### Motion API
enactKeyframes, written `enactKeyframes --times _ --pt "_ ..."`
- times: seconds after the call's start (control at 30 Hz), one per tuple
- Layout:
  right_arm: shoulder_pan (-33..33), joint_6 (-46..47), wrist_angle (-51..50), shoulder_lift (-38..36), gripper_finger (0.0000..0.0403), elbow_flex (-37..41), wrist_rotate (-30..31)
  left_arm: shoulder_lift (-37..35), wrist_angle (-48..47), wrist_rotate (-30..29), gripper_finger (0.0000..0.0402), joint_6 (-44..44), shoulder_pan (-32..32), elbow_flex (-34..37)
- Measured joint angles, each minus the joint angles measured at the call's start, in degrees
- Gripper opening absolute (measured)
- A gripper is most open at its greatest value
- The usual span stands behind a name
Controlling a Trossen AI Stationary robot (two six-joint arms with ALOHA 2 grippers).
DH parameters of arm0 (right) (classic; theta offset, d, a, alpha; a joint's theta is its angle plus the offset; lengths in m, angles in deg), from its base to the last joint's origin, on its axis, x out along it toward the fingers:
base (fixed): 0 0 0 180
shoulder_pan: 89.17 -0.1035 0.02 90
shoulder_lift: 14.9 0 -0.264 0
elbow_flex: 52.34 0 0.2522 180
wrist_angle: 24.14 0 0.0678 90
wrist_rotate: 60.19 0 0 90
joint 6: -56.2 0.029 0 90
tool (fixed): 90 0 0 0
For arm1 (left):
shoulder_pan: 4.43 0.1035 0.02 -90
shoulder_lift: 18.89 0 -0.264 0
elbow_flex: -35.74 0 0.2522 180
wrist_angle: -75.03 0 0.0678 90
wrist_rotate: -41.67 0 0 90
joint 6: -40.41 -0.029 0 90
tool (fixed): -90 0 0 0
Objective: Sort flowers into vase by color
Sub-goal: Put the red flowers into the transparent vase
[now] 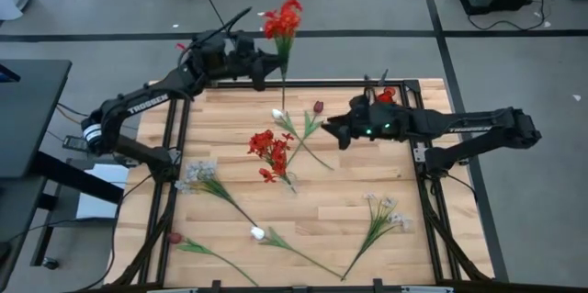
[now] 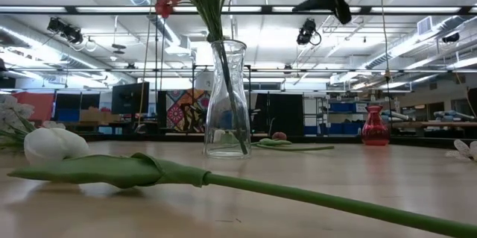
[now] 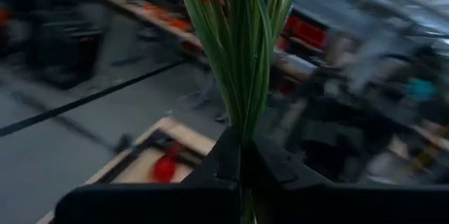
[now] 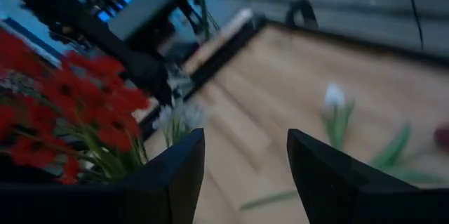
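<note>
Left gripper (image 1: pixel 272 61) raised at the far edge of the table (image 1: pixel 230 100), jaws clenched on the green stems of a red flower bunch (image 1: pixel 282 21); blossoms pointing past the table's far edge in the high view. In the left wrist view, stems (image 3: pixel 242 76) squeezed tight between the two dark fingers (image 3: pixel 224 161), red petals just above.

Right gripper (image 1: pixel 333 130) hanging over the middle of the table, jaws released and holding nothing, with a wide gap between the fingers (image 4: pixel 175 168) in the right wrist view.

Clear glass vase (image 2: pixel 226 100) upright near the table's centre, a second red flower cluster (image 1: pixel 269 153) standing in it. Small red vase (image 2: pixel 374 127) at the far right corner.

Still lying flat on the wood: a white bud (image 1: pixel 277 114) and a dark maroon tulip bud (image 1: pixel 318 107) between the two grippers, their stems crossing; a pale spray (image 1: pixel 198 175) by the left edge; another pale spray (image 1: pixel 390 210) toward the right; a white bud (image 1: pixel 257 232) near the front, close to the low camera (image 2: pixel 54 145); a second maroon bud (image 1: pixel 175 238) at the front left corner.
</note>
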Motion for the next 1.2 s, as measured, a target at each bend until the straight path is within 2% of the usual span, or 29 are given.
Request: enactKeyframes --times 0.07,0.13,0.27,0.43,0.67,0.9,1.07,1.2 --pt "0.19 -3.69 2.88 -1.76 0.0210 0.00 -0.18 0.90 -0.27 3.43 0.0015 -2.18 -1.64 -2.30" --pt "0.11 -7.40 7.48 -3.05 0.0210 0.00 -1.31 1.24 -0.42 4.42 0.0015 -4.92 -3.89 -3.87" --pt "-0.40 -13.32 18.10 -3.73 0.0210 0.00 -3.30 1.59 0.54 2.88 0.0016 -11.70 -8.74 -4.63" --pt "-0.51 -18.27 22.24 -2.20 0.0210 -0.06 -2.80 2.93 0.81 -0.08 0.0017 -13.63 -12.77 -4.61" --pt "-1.66 -23.04 21.47 4.21 0.0210 -7.11 -3.73 5.33 1.88 -0.65 0.0017 -13.50 -15.81 -4.52" --pt "-1.58 -24.97 11.30 9.00 0.0204 -14.65 -1.53 5.65 2.28 -0.66 0.0017 -13.18 -16.62 -4.44" --pt "-1.27 -24.70 10.66 10.02 0.0151 -15.54 -2.05 5.65 2.14 -0.65 0.0021 -11.36 -16.64 -4.44" --pt "-0.95 -21.77 8.98 9.90 0.0059 -15.54 -1.76 5.65 1.47 -2.07 0.0040 -12.55 -16.64 -4.44"
